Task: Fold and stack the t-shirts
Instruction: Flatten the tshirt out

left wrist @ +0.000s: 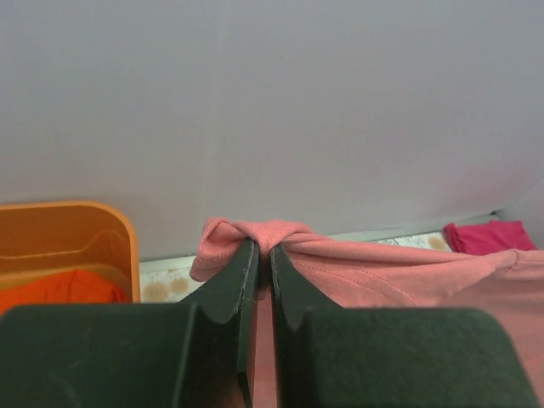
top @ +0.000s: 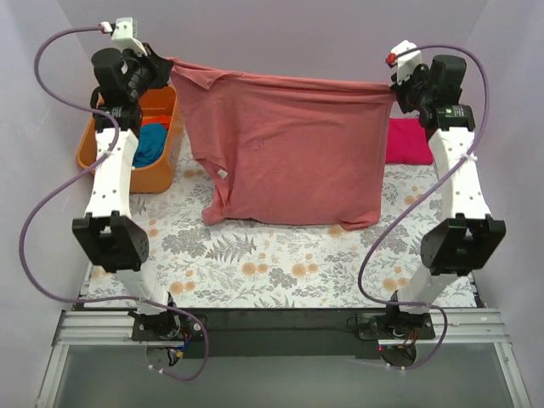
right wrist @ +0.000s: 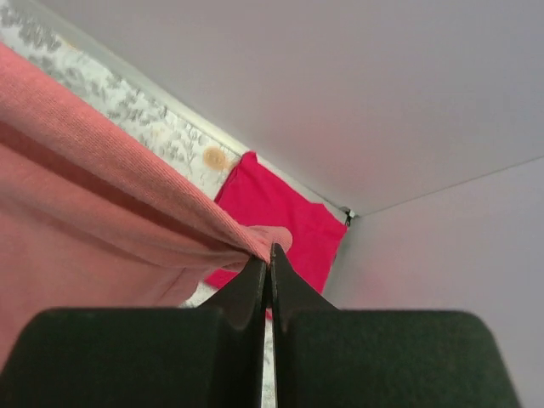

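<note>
The large brick-red t-shirt (top: 289, 153) hangs stretched in the air between both grippers, its lower edge bunched on the floral table. My left gripper (top: 163, 68) is shut on its top left corner; the pinched cloth shows in the left wrist view (left wrist: 263, 234). My right gripper (top: 398, 87) is shut on its top right corner, seen in the right wrist view (right wrist: 263, 246). A magenta-pink t-shirt (top: 408, 141) lies folded at the back right, also in the right wrist view (right wrist: 280, 212). Teal-blue (top: 153, 144) and orange (left wrist: 59, 289) t-shirts lie in the tub.
An orange plastic tub (top: 127, 174) stands at the back left beside the left arm. The floral table cover (top: 280, 263) lies in front of the hanging shirt. Grey walls close in the back and both sides.
</note>
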